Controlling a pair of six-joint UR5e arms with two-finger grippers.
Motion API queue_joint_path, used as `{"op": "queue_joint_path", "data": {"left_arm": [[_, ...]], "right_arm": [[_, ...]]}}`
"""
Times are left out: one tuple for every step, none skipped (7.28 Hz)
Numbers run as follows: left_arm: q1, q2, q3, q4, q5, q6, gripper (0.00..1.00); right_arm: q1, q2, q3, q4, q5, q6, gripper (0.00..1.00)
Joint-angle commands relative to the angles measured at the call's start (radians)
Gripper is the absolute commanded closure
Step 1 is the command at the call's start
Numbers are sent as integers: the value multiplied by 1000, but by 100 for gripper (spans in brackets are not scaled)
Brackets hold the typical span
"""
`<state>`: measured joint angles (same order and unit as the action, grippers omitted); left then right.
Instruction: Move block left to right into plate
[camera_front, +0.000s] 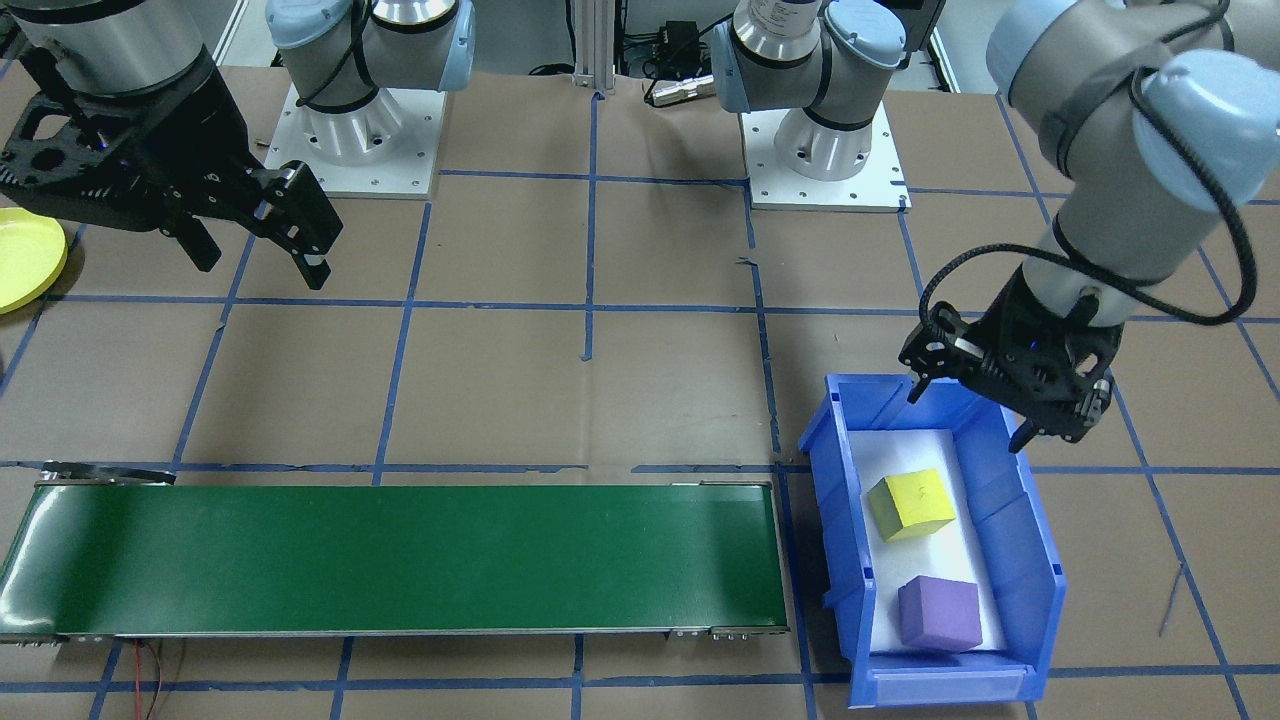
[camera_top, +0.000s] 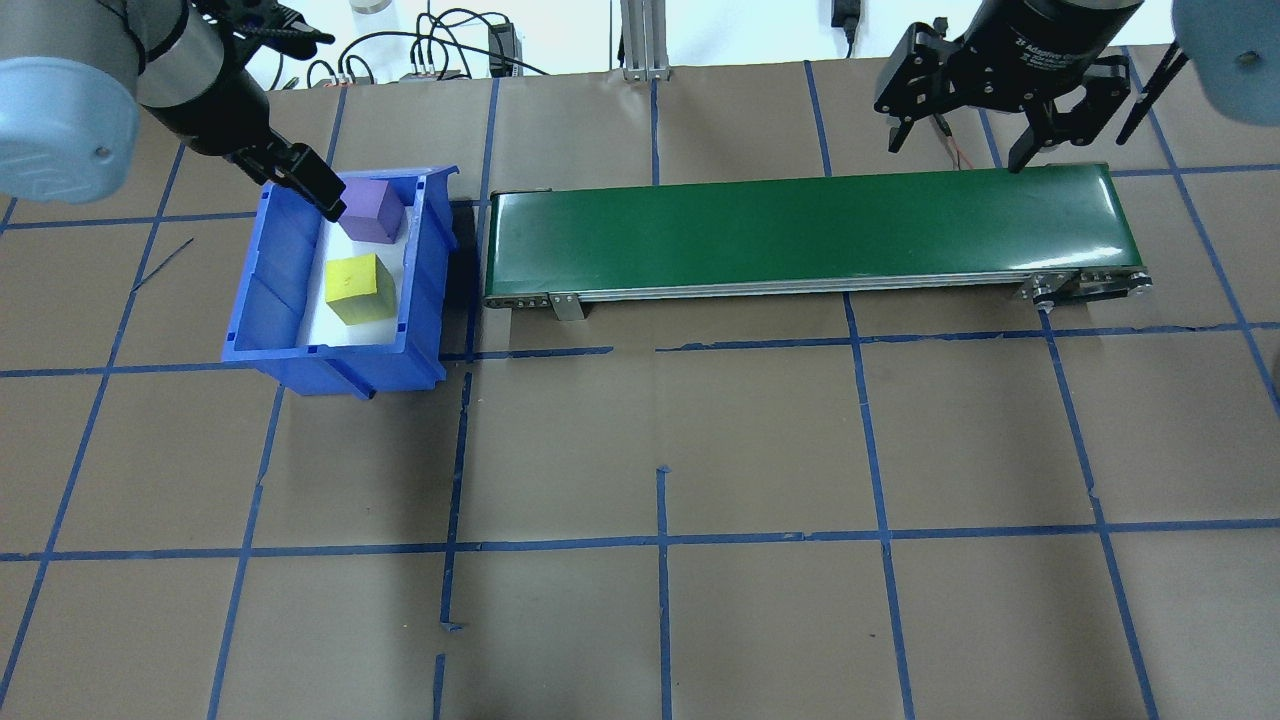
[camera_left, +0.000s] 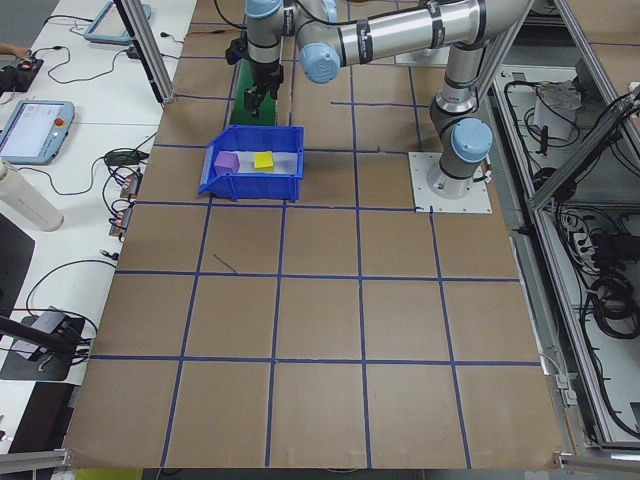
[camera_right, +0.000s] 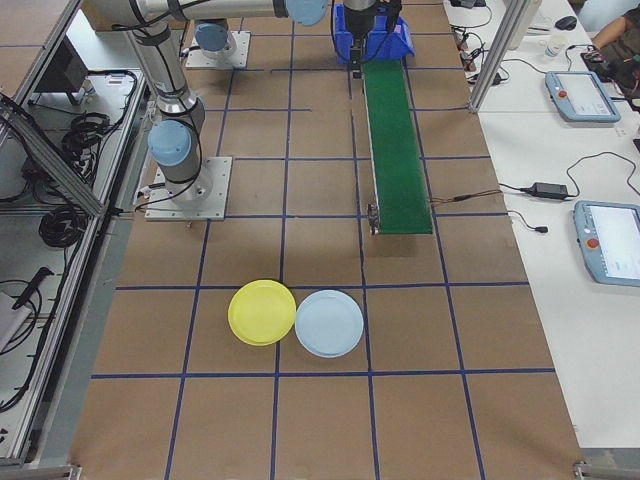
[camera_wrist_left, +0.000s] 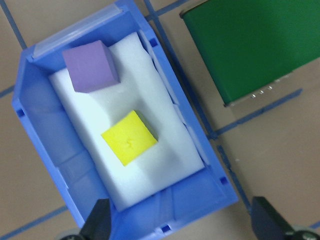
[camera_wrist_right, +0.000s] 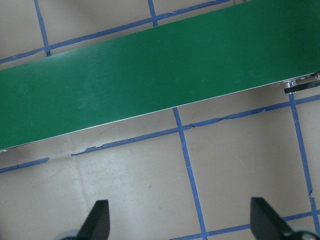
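Observation:
A yellow block (camera_front: 912, 505) (camera_wrist_left: 130, 137) and a purple block (camera_front: 938, 612) (camera_wrist_left: 90, 66) lie on white foam inside a blue bin (camera_front: 1032, 560) (camera_top: 262, 300). My left gripper (camera_front: 967, 415) (camera_wrist_left: 182, 225) hangs open above the bin's robot-side end, holding nothing. At the other end of the table, my right gripper (camera_front: 260, 265) (camera_top: 955, 150) is open and empty, above the table just beside the green conveyor (camera_front: 400, 560) (camera_wrist_right: 150, 85). The yellow plate (camera_front: 25, 260) (camera_right: 262, 312) lies flat on the table beyond that end of the belt.
A light blue plate (camera_right: 329, 323) touches the yellow one on the side away from the robot. The conveyor (camera_top: 800, 230) runs from beside the bin toward the right arm. Both arm bases (camera_front: 352, 140) (camera_front: 825, 150) stand at the table's robot side.

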<state>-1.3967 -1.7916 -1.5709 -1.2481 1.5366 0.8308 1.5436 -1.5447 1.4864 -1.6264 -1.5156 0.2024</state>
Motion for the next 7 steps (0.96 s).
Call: {"op": "queue_joint_path", "data": {"left_arm": [[7,-104,3,77,1,316,0],[7,-145,12,122,2,540,0],[8,-185,20,149,8,753,0],[8,-234,22,241,10,907,0],[8,-273,66,257,11,1042,0],[8,-329,139,245,16,1126,0],[7,-362,165,230,17,1148,0]], "right_arm": [[0,0,-1,0,0,0,0],[0,0,0,-1,0,0,0],[0,0,-1,-1,0,-3,0],[0,0,0,-1,-2,-3,0],[0,0,0,0,0,-3,0],[0,0,0,0,-2,-5,0],[0,0,0,-1,0,-8,0]]}}
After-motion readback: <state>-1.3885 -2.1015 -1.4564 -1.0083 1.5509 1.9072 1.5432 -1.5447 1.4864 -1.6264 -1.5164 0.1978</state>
